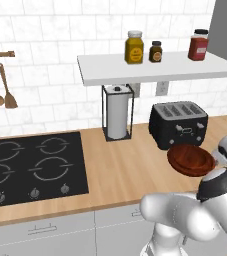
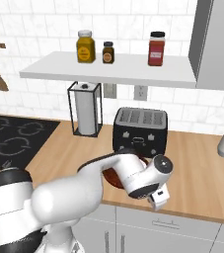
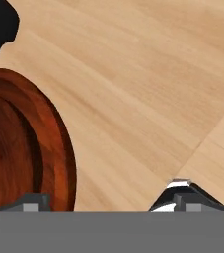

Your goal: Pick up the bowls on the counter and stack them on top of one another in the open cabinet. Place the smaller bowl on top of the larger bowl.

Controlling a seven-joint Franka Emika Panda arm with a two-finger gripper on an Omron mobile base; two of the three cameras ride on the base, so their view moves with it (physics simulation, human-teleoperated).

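Straddling the rim of the larger bowl [image 3: 19, 143] is my best reading of the hand view: one finger tip sits over the bowl's inner slope at the lower left, the other over something shiny, black and white at the lower right, with the rim's edge running between them. My gripper [image 3: 106, 202] is spread apart and holds nothing. I see just one bowl, and I take it for the wide one because it looks nearly as broad as the toaster [image 1: 179, 123].

Risks, as I judge them: the bowl is glossy and shallow, so a pinch on its sloped rim could slip off or tip it as I lift. If I close with the inner finger riding too high, the rim may squirt out sideways. The toaster stands just behind the bowl, so a push in that direction could jam the bowl against it.

From the left base view the bowl lies on the counter in front of the toaster, close to the counter's front edge, so a nudge outward could send it over. My forearm covers most of it in the right base view.

The open cabinet [image 1: 150, 70] hangs above, already carrying three jars [image 1: 134, 47], which narrows the free landing room up there.
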